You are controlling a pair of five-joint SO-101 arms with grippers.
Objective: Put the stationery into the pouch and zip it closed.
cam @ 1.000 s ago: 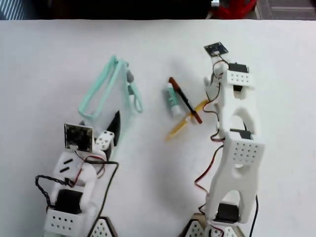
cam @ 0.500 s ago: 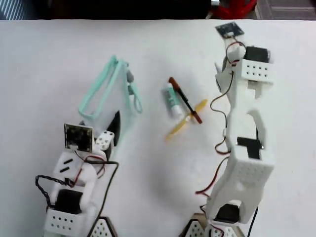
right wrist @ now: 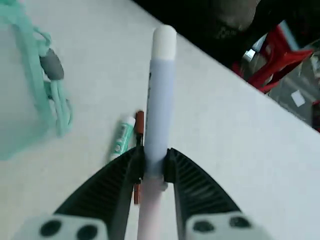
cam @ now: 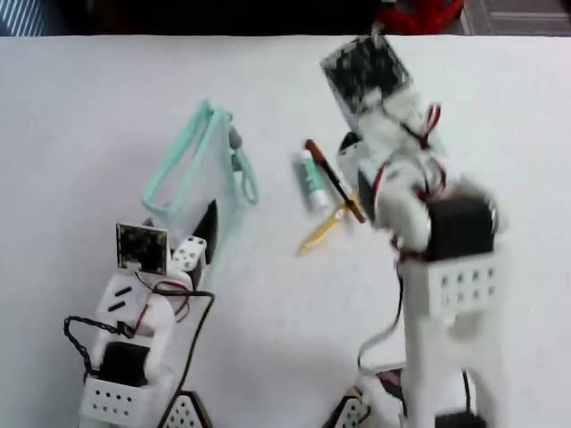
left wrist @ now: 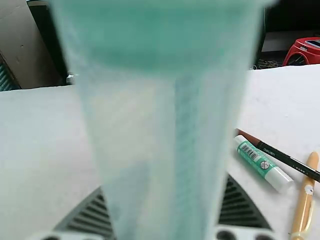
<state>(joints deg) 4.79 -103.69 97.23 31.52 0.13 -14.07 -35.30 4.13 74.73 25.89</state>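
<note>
My right gripper (right wrist: 154, 161) has matt black ribbed plastic jaws; the pale blue white-capped pen (right wrist: 159, 100) looks smooth plastic, the translucent mint-green pouch (left wrist: 165, 100) soft plastic.

Right arm (cam: 434, 234) blurred, pouch (left wrist: 165, 100) cropped, yellow pen (left wrist: 303, 200) cropped

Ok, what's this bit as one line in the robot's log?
left gripper: shut on pouch | right gripper: shut on pale pen | on table: green-white tube, brown pen, yellow pen

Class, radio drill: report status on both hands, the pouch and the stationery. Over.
Left hand shut on pouch. Right hand shut on white pen. Glue stick, brown pen, yellow pen loose on table, between pouch and right hand.
</note>
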